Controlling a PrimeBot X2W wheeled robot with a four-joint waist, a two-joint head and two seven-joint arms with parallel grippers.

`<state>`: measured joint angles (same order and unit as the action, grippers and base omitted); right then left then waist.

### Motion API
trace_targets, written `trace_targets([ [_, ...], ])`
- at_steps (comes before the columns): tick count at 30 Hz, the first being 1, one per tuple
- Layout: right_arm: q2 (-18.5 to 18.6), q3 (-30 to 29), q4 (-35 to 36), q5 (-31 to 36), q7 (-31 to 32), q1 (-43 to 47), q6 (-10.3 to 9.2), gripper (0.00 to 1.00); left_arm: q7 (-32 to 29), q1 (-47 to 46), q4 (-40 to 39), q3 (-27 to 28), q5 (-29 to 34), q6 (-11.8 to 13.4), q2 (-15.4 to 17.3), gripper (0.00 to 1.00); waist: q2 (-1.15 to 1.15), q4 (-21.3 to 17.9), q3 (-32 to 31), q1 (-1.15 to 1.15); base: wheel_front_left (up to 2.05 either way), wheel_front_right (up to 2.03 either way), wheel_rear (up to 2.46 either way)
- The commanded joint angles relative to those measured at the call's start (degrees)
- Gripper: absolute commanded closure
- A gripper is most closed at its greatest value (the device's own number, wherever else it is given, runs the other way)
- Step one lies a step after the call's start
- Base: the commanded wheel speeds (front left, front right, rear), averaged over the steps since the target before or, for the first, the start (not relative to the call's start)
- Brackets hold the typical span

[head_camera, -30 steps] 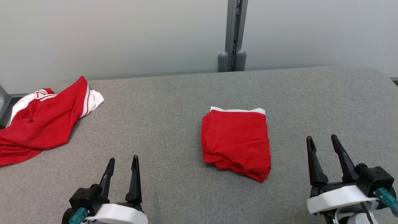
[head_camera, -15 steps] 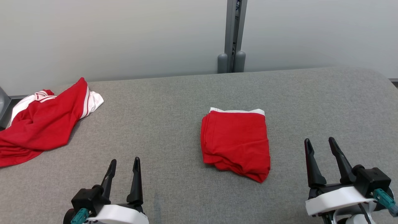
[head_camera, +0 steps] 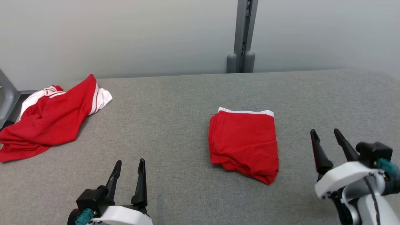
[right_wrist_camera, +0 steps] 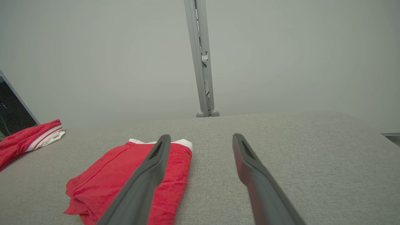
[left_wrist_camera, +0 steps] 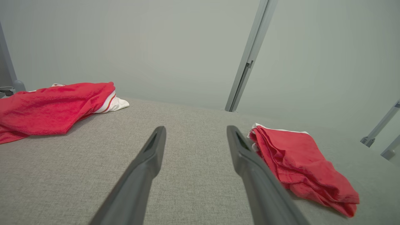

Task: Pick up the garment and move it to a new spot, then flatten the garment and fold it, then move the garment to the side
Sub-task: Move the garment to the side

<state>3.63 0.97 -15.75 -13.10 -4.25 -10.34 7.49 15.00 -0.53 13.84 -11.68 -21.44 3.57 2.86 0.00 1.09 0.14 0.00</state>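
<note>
Count:
- Red garments: two. One folded garment point(head_camera: 244, 142) with a white edge, one crumpled garment point(head_camera: 50, 122) with white stripes.
- Grey fabric table point(head_camera: 175, 103): one.
- Grippers: two, the left gripper point(head_camera: 130, 162) and the right gripper point(head_camera: 324, 131). Each has two dark fingers point(head_camera: 139, 184), four in all.
- Grey upright post point(head_camera: 244, 31) behind the table in the head view: one, with two rounded caps point(head_camera: 231, 63) at its base.
- Slanted grey struts point(left_wrist_camera: 379, 125) at the right edge of the left wrist view: two.

Bright, even, diffuse light. Faint soft shadow along garment point(head_camera: 243, 140) lower edge. Head view sharp. Wrist views: edges bowed, fingers point(left_wrist_camera: 137, 178) at bottom soft.
</note>
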Motion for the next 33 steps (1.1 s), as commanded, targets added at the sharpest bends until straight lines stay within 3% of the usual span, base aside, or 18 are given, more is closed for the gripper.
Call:
trace_targets([
  [1, 1.09, -0.34, -0.67, -0.47, 1.29, -0.78, 0.01, 0.00, 0.27, -0.78, 0.11, -0.01, -0.09, -0.15, 0.19, 0.00, 0.00, 0.40, 0.17, 0.00, 0.00, 0.00, 0.00],
  [9, 6.62, 1.53, -8.13, -8.40, 13.91, -8.52, 0.02, 0.00, 0.26, -1.55, 0.43, -0.73, -0.40, -0.36, 0.14, 0.00, 0.00, 3.44, 1.59, 0.00, 0.00, 0.00, 0.00],
  [16, 10.13, 7.38, -15.42, -20.82, 24.72, -14.01, 0.01, 0.00, 0.27, -2.91, 0.32, -1.38, -0.38, -0.49, 0.15, 0.00, 0.00, 6.81, 4.39, 0.00, 0.00, 0.00, 0.00],
  [33, 12.73, 15.61, -29.16, -30.22, 28.72, -22.25, 0.01, 0.00, 0.27, -5.74, 0.23, -1.55, 0.20, -0.85, 0.14, 0.00, 0.00, 11.05, 9.74, 0.00, 0.00, 0.00, 0.00],
])
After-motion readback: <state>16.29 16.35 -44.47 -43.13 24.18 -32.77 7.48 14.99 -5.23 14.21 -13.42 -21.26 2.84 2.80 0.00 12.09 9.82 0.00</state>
